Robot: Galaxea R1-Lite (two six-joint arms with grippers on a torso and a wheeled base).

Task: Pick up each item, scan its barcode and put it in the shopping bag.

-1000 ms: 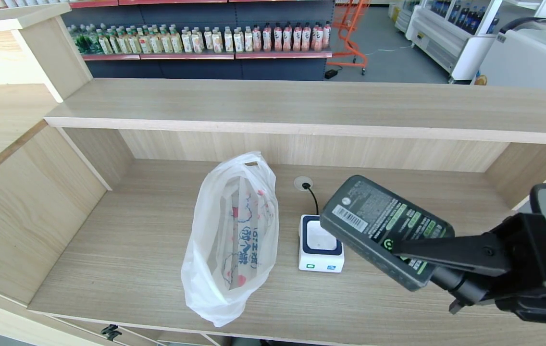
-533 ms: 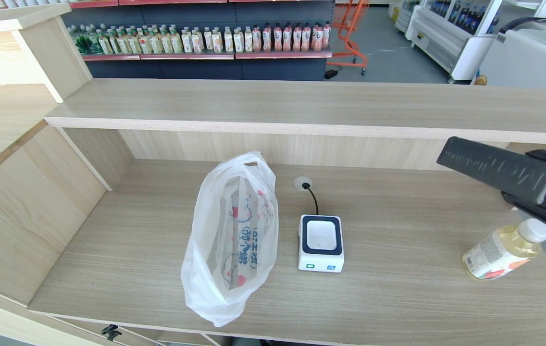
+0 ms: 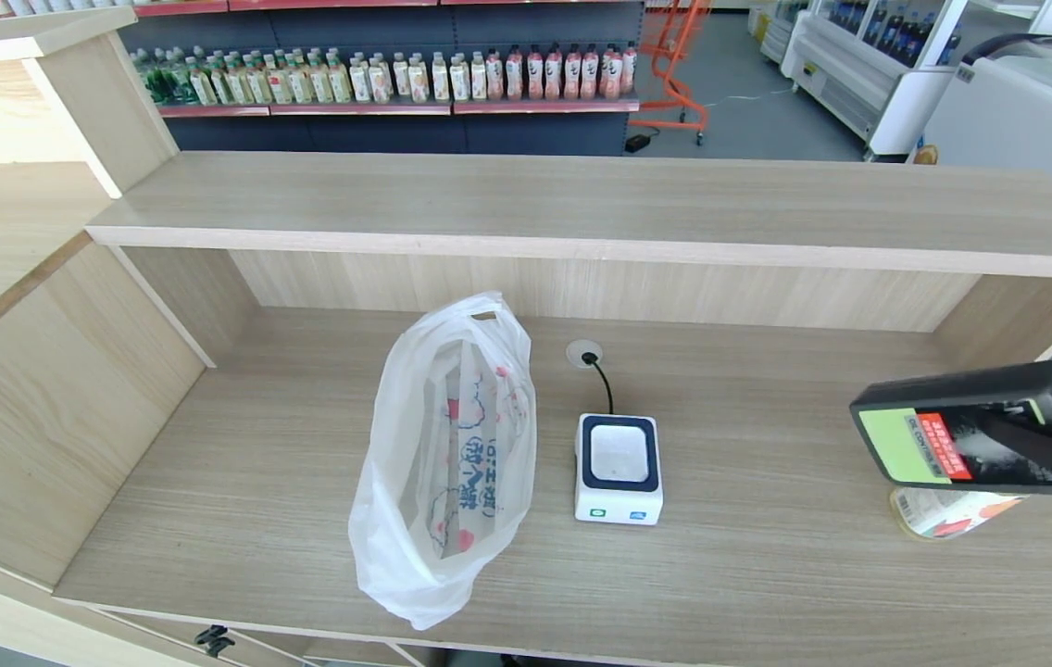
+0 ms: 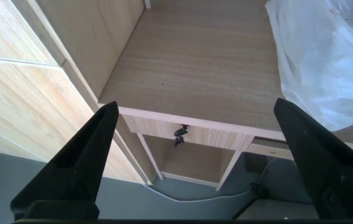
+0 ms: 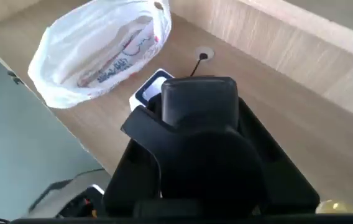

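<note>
wooden counter [image 3: 582, 199], drink shelves [image 3: 359, 107], white freezers [image 3: 864, 88]

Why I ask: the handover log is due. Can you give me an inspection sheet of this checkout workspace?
Surface: wooden counter, recessed under a raised ledge.
Job's things: white shopping bag lying open on the counter. The scanner stands beside it. A dark box is held in the air at the robot's right, and a bottle is partly hidden behind it.
Clutter: nothing seen.
Grippers: right gripper has its jaws shut on the dark box. The left gripper has its jaws open and holds nothing, off the counter's near edge.
Cables: black cable runs from the scanner into a grommet hole.
Surroundings: shelves of bottled drinks and freezers beyond the counter.
</note>
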